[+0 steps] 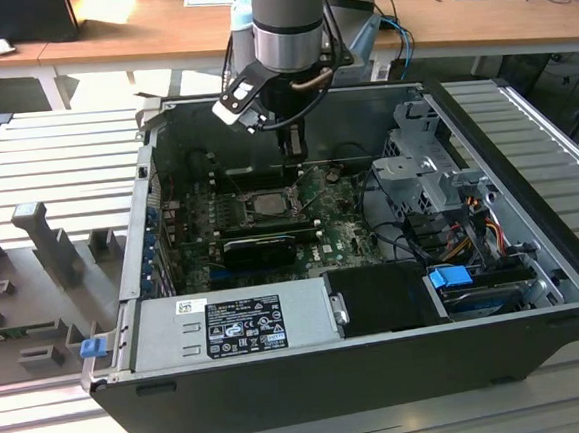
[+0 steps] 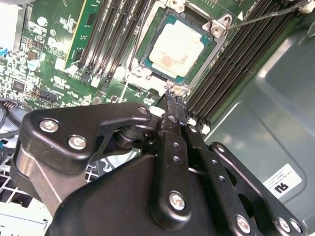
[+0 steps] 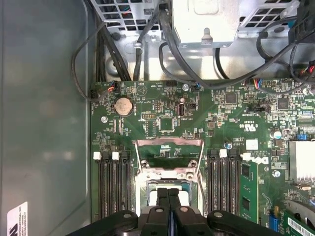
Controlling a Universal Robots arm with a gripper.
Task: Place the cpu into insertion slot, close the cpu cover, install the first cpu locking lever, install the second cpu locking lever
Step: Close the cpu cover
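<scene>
The gripper [image 2: 173, 98], tips pressed together and empty just beside the seated cpu [image 2: 178, 46], could slide onto it, scratching or skewing the chip.

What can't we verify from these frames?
1. Second wrist view: what the fingers touch beside the cpu; they hide their own contact point.
2. Second wrist view: where the thin lever rod ends; the picture's edge cuts it off.
3. First wrist view: the near part of the insertion slot; the fingers cover it.
4. Exterior view: whether the cpu sits flat; too small there.
</scene>
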